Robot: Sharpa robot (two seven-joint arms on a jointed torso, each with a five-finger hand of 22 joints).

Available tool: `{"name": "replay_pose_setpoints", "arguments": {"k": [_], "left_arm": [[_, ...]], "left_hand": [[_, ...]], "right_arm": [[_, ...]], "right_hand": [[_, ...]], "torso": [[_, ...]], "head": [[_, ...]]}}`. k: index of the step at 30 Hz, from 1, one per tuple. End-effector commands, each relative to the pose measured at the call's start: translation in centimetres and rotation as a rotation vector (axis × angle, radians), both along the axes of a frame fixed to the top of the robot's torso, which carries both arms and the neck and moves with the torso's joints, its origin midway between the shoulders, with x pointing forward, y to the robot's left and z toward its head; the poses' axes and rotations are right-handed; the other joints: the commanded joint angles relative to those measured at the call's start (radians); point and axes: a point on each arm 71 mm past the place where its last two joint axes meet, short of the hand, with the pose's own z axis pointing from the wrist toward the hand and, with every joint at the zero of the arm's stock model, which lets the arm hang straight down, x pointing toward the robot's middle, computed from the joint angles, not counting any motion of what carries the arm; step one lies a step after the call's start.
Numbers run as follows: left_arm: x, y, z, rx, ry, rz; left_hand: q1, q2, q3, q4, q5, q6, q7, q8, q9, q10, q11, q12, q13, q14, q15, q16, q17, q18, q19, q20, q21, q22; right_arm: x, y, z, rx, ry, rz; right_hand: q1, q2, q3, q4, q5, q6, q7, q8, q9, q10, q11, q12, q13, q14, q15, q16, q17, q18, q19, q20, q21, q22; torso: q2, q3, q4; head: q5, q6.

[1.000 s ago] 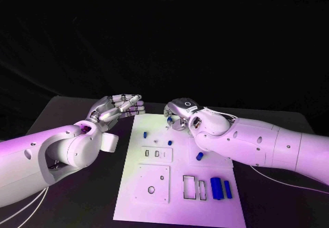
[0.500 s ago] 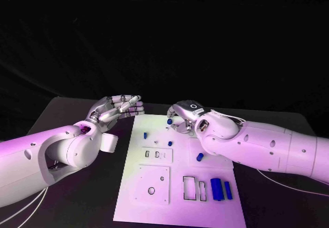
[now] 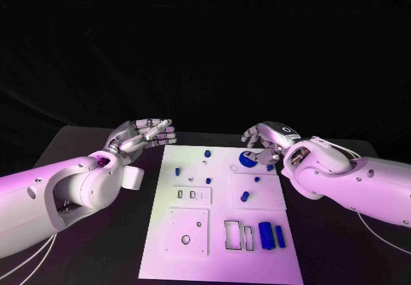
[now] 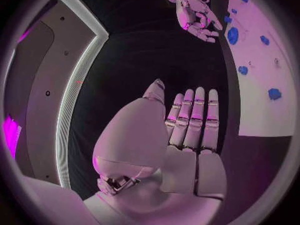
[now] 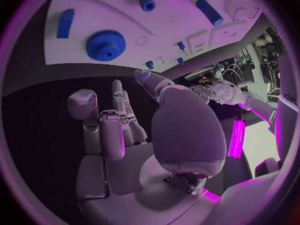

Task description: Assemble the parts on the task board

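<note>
- The task board (image 3: 218, 237) lies in the middle of the black table (image 3: 94, 249), its long side running away from the robot.
- The right hand (image 3: 267, 141) hovers at the board's far right corner with its fingers apart and nothing in them; the right wrist view shows the palm bare.
- The blue gear (image 3: 247, 160) lies flat on the board at that far right corner, just beside the right hand's fingertips.
- The left hand (image 3: 141, 138) hangs off the board's far left corner, fingers straight, close side by side and empty.
- Small blue pegs (image 3: 206, 152) stand near the board's far edge; two long blue bars (image 3: 272, 235) lie near its near right edge, beside empty slots.
- Risk, as I judge it: the gear lies flat and thin, so a shallow pinch could skid it off the board's edge onto the table.
- A descending finger could also knock the neighbouring pegs askew.
</note>
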Motion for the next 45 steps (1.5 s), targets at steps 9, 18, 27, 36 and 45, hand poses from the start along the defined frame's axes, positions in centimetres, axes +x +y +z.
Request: {"name": "replay_pose_setpoints", "arguments": {"k": [9, 18, 27, 36, 45], "left_arm": [[0.2, 0.1, 0.1, -0.012, -0.001, -0.011], [0.3, 0.1, 0.0, -0.011, 0.001, -0.011], [0.3, 0.1, 0.0, -0.011, 0.003, -0.013], [0.4, 0.1, -0.1, -0.01, 0.004, -0.011], [0.4, 0.1, -0.1, -0.009, 0.005, -0.011]], "left_hand": [[-0.011, 0.003, -0.009, -0.001, -0.005, -0.007, 0.023, -0.004, 0.0, -0.003, 0.008, -0.007, 0.0, -0.006, 0.0, -0.005, 0.002, 0.019, 0.0, 0.009, -0.005, -0.002], [-0.011, 0.003, -0.009, -0.001, -0.005, -0.007, 0.023, -0.004, 0.0, -0.003, 0.008, -0.007, 0.0, -0.006, 0.0, -0.005, 0.002, 0.019, 0.0, 0.009, -0.005, -0.002], [-0.01, 0.004, -0.01, -0.001, -0.004, -0.007, 0.022, -0.003, 0.0, -0.002, 0.008, -0.008, 0.0, -0.006, 0.0, -0.006, 0.002, 0.019, 0.0, 0.009, -0.006, -0.003], [-0.009, 0.005, -0.01, -0.001, -0.004, -0.007, 0.022, -0.003, 0.0, -0.002, 0.007, -0.008, 0.0, -0.006, 0.0, -0.006, 0.002, 0.019, 0.0, 0.009, -0.006, -0.003], [-0.009, 0.005, -0.01, -0.001, -0.004, -0.007, 0.022, -0.003, 0.0, -0.002, 0.007, -0.008, 0.0, -0.006, 0.0, -0.006, 0.002, 0.019, 0.0, 0.009, -0.006, -0.003]], "right_arm": [[0.7, -2.7, -1.3, 0.017, 0.203, -0.107], [1.9, -2.4, -2.3, 0.046, 0.28, -0.145], [2.3, -1.5, -2.7, 0.077, 0.298, -0.16], [2.3, -1.1, -3.1, 0.085, 0.317, -0.163], [2.4, -1.2, -3.3, 0.083, 0.329, -0.167]], "right_hand": [[0.205, 0.059, -0.452, 0.258, 0.065, -0.074, -0.037, 0.109, 0.005, -0.052, -0.046, 0.579, 0.513, 0.075, -0.043, 0.052, 0.125, -0.024, 0.05, -0.035, 0.042, 0.086], [0.219, 0.072, -0.466, 0.281, 0.08, -0.092, -0.034, 0.173, 0.015, 0.124, -0.043, 1.117, 1.027, 0.1, -0.038, 0.097, 0.244, -0.039, 0.088, -0.03, 0.103, 0.176], [0.224, 0.083, -0.445, 0.279, 0.106, -0.093, -0.032, 0.198, 0.014, 0.227, -0.041, 1.283, 1.207, 0.104, -0.036, 0.103, 0.262, -0.047, 0.111, -0.028, 0.136, 0.222], [0.221, 0.086, -0.437, 0.279, 0.111, -0.088, -0.034, 0.205, 0.014, 0.25, -0.042, 1.312, 1.24, 0.104, -0.037, 0.103, 0.262, -0.063, 0.148, -0.028, 0.193, 0.292], [0.231, 0.102, -0.394, 0.278, 0.113, -0.046, -0.042, 0.22, 0.012, 0.27, -0.049, 1.337, 1.271, 0.104, -0.042, 0.103, 0.262, -0.065, 0.153, -0.032, 0.205, 0.308]], "torso": [[-0.006, 0.0104, -0.0095], [0.0, 0.0127, -0.0015], [0.0, 0.013, -0.0006], [-0.001, 0.0125, -0.0023], [-0.002, 0.0116, -0.0021]], "head": [[0.002, -0.004], [0.0, -0.006], [0.006, -0.008], [0.009, -0.006], [0.008, -0.011]]}}
